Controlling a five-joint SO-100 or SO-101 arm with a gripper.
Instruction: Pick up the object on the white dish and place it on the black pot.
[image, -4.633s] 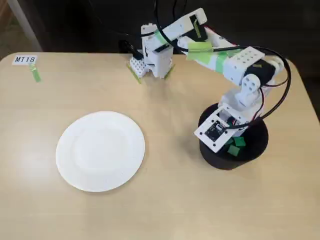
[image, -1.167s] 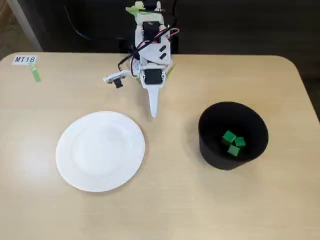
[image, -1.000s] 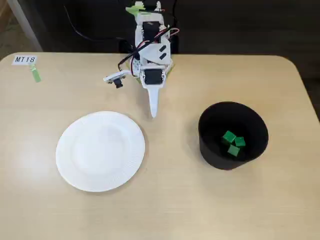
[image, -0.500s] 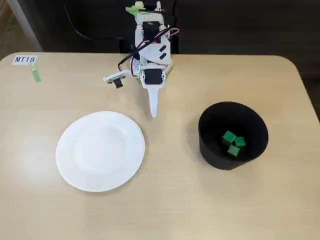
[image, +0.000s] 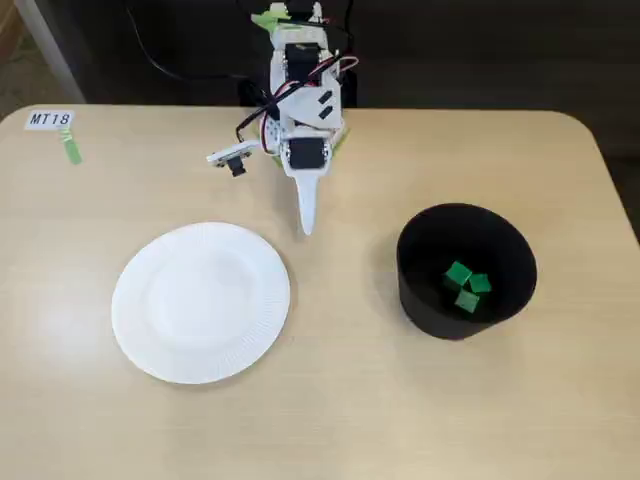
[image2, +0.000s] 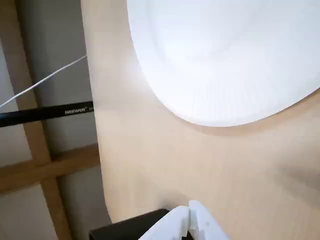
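Note:
The white dish (image: 200, 302) lies front left on the table in the fixed view, and nothing rests on it. To its right stands the black pot (image: 466, 270) with three green cubes (image: 465, 287) on its bottom. My gripper (image: 307, 225) is folded back near the arm's base at the table's far edge. It points down between dish and pot, shut and empty, well away from both. In the wrist view the dish (image2: 225, 60) fills the upper right, and my gripper (image2: 190, 222) shows at the bottom edge with its fingers pressed together.
A label reading MT18 (image: 50, 119) with a strip of green tape (image: 71, 150) sits at the far left corner. The wrist view shows the table's edge (image2: 95, 125) at the left, with a dark rod and wooden frame beyond it.
About 4.6 s ago the arm reached over the black pot with its gripper inside it. It has since drawn back to its base. Nothing has moved over the last second.

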